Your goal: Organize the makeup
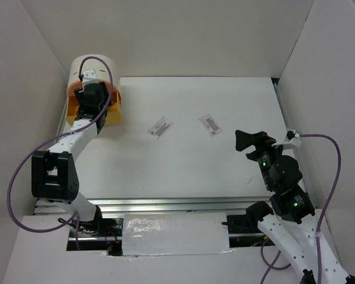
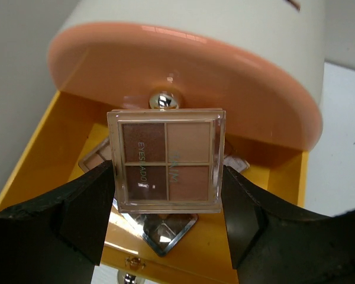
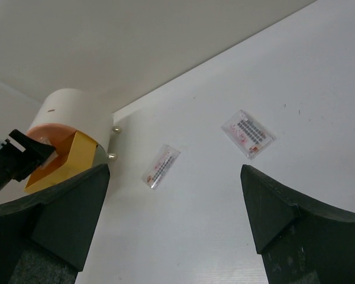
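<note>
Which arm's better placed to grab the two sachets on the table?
Right. Its gripper is open, empty and faces both sachets; the left gripper holds a palette over the yellow drawer.

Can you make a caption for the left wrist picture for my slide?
Left claw holds a four-colour eyeshadow palette above the open yellow drawer.

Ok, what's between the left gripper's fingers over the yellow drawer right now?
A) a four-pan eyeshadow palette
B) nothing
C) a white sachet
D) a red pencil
A: the left wrist view shows the eyeshadow palette clamped edge to edge in the left gripper, above the open yellow drawer.
</note>
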You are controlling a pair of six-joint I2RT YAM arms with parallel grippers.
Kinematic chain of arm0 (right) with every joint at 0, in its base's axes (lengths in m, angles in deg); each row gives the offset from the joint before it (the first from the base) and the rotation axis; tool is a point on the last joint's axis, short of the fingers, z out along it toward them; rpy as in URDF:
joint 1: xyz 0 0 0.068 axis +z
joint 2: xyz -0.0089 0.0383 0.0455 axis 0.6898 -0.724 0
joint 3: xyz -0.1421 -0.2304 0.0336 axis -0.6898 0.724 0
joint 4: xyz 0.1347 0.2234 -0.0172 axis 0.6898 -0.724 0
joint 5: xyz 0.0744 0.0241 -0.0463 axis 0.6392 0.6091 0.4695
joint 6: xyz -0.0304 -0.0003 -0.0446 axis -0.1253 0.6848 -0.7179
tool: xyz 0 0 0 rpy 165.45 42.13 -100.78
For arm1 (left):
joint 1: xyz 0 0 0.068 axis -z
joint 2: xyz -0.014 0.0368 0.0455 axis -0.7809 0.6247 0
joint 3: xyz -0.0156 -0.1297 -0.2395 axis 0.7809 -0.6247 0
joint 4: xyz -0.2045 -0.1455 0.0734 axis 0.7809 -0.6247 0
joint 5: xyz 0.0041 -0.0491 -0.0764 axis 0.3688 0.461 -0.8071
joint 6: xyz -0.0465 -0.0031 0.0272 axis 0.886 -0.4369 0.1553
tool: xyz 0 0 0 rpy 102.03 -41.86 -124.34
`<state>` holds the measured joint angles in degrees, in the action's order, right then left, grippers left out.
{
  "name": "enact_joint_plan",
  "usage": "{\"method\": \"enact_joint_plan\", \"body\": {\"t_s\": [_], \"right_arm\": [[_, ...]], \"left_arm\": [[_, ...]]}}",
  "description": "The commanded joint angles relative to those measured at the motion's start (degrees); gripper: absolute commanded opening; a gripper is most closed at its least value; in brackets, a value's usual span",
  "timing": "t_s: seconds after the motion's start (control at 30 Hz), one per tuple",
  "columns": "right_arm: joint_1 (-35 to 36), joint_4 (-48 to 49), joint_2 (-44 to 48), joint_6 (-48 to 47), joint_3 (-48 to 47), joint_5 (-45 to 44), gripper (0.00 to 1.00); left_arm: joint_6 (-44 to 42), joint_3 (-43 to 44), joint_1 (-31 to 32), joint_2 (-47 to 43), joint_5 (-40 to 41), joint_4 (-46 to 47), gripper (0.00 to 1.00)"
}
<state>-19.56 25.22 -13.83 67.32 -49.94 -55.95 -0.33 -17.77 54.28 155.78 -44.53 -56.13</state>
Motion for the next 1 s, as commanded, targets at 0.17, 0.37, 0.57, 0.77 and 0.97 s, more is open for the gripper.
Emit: {"method": "enact_joint_plan", "body": {"t_s": [0.17,0.37,0.57,0.77,0.97], "right_arm": [[-0.2,3.4,0.1,-1.0,0.9,0.6,1.0],[-0.2,3.2,0.0,-1.1,0.9,0.7,1.0],[-0.2,4.8,0.1,-0.9,2.2,0.4,1.0],[-0.2,3.7,-0.7,-1.1,0.8,0.7,1.0],[-0.2,6.1,2.1,-0.6,3.6,0.2,1.0]], "left_arm": [[0.6,-1.0,0.2,-3.9,1.2,5.3,0.91],[4.2,3.0,0.2,-8.1,3.4,0.2,0.99],[42.1,15.5,0.2,-8.8,15.3,-45.1,0.99],[56.1,-2.9,-1.4,-11.5,2.0,-44.0,0.63],[55.7,-7.1,-5.2,-8.4,-3.1,-39.9,0.23]]}}
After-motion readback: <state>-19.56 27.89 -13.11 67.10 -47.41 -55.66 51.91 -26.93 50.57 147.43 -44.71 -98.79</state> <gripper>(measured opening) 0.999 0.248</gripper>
